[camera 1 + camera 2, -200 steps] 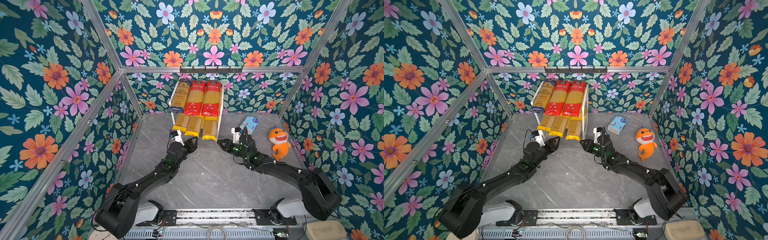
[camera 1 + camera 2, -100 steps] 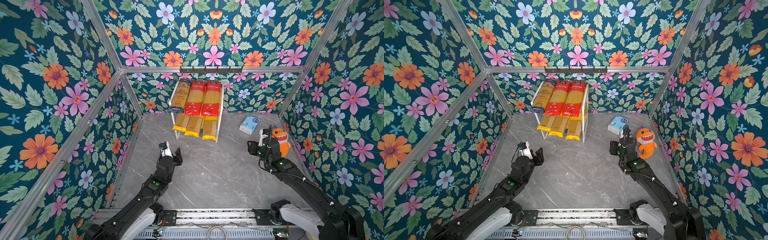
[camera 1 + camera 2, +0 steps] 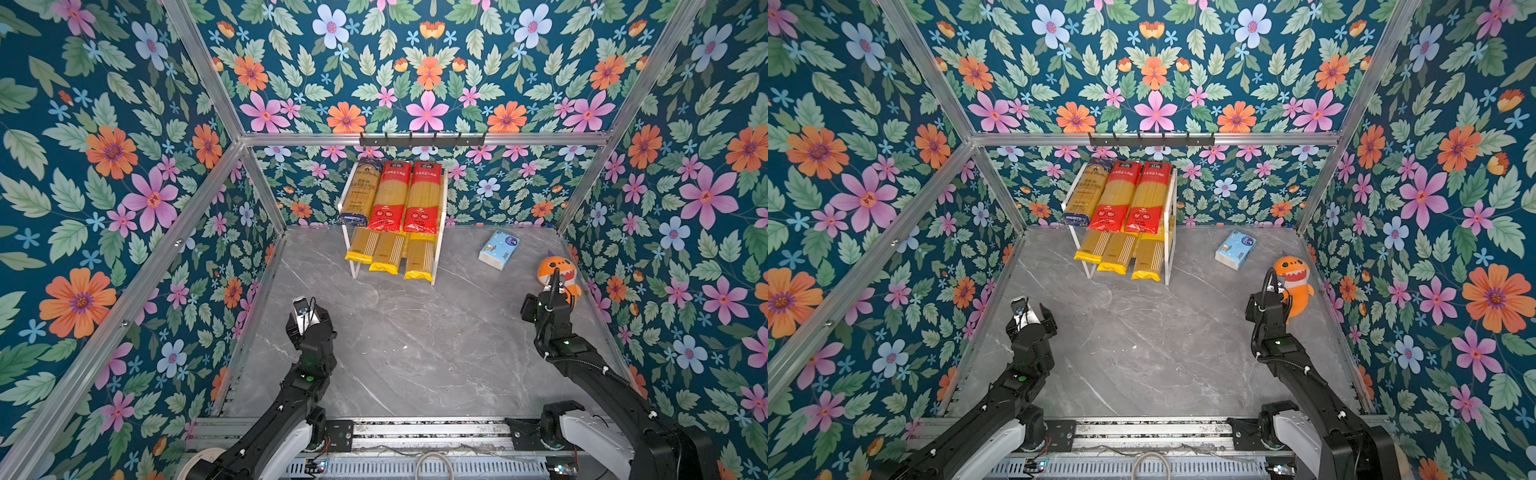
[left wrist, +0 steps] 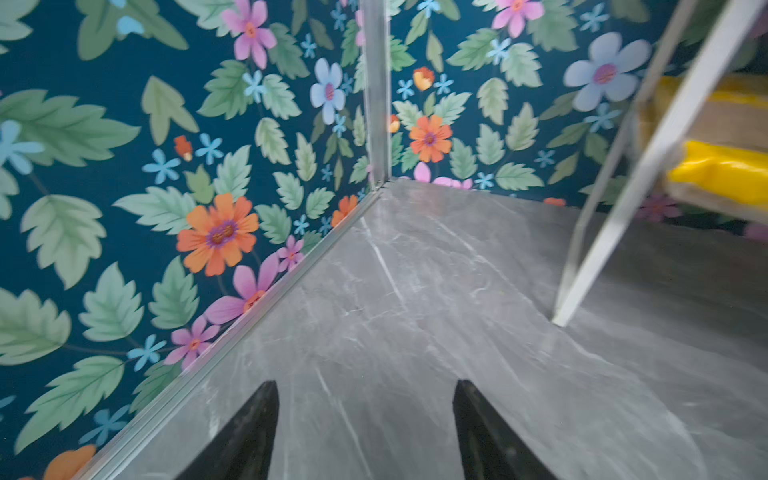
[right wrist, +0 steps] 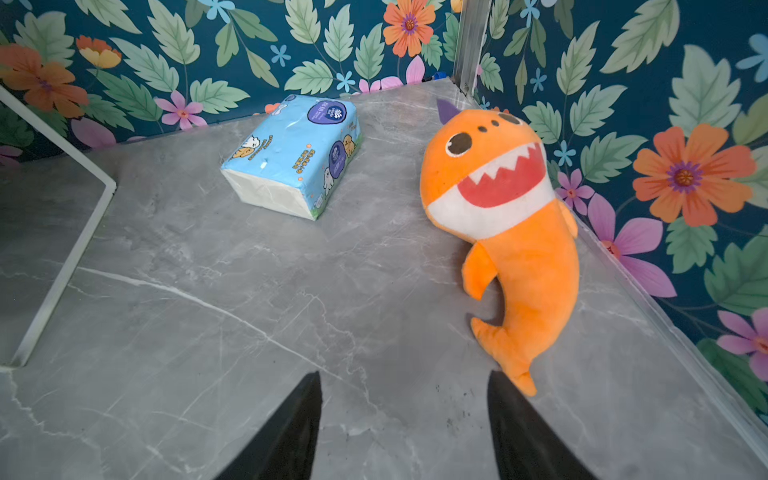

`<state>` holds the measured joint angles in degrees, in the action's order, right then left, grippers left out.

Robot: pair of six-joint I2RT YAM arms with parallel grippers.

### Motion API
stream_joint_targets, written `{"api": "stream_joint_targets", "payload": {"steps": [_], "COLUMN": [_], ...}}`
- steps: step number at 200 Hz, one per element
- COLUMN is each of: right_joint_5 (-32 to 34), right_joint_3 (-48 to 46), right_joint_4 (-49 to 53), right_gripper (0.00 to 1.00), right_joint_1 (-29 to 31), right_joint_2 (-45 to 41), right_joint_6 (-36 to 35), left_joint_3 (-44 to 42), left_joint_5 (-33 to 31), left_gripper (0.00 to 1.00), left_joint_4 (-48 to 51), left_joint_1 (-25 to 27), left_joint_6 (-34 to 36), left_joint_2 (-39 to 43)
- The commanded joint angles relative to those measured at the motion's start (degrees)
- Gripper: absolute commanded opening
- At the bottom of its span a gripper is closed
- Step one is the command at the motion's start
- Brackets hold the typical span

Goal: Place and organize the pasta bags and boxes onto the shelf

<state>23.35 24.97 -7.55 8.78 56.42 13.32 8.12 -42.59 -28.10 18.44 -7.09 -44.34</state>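
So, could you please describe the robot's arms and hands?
The left arm and right arm are black jointed links with white base housings, thin black cables and small green lights. The left hand and right hand have tapered black fingers.

Robot-lab test booth: floral-print walls point(image 3: 104, 187), aluminium frame point(image 3: 291, 138), marble-look tabletop point(image 3: 415, 340), twin rail-mounted robot arms point(image 3: 291, 399).

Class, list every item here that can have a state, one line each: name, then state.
shelf: upright, both tiers loaded.
navy pack: lying on upper tier.
two red packs: beside it, upper tier.
three yellow packs: lying on lower tier.
tissue pack: lying on table.
shark plush: lying on table.
left gripper: jaws open, empty.
right gripper: jaws open, empty.
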Motion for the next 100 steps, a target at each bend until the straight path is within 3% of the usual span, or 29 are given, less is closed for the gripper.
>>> {"api": "stream_joint_targets", "payload": {"steps": [1, 26, 66, 100], "right_joint_5": [2.05, 3.33, 0.12, -2.23], "right_joint_3": [-2.31, -6.19, -7.73, -10.23], "right_joint_4": [-11.04, -24.33, -32.31, -41.17], "right_gripper": [0.64, 0.64, 0.65, 0.65], "right_joint_1": [-0.16, -1.31, -2.53, -2.93], "right_joint_2": [1.68, 6.77, 13.10, 16.55], "right_joint_6": [-1.74, -3.54, -7.83, -10.58], "left_joint_3": [-2.07, -5.54, -4.97, -2.07], "left_joint_5": [0.50, 5.69, 10.79, 14.77], "left_gripper": [0.69, 0.70, 0.71, 0.72], "left_joint_4": [-9.72, -25.25, -45.80, -54.27], "left_joint_1": [-3.16, -6.93, -10.11, -10.95], "left_joint_6": [0.98, 2.28, 4.53, 6.42], "left_joint_2": [-2.24, -9.76, -28.68, -38.77]}}
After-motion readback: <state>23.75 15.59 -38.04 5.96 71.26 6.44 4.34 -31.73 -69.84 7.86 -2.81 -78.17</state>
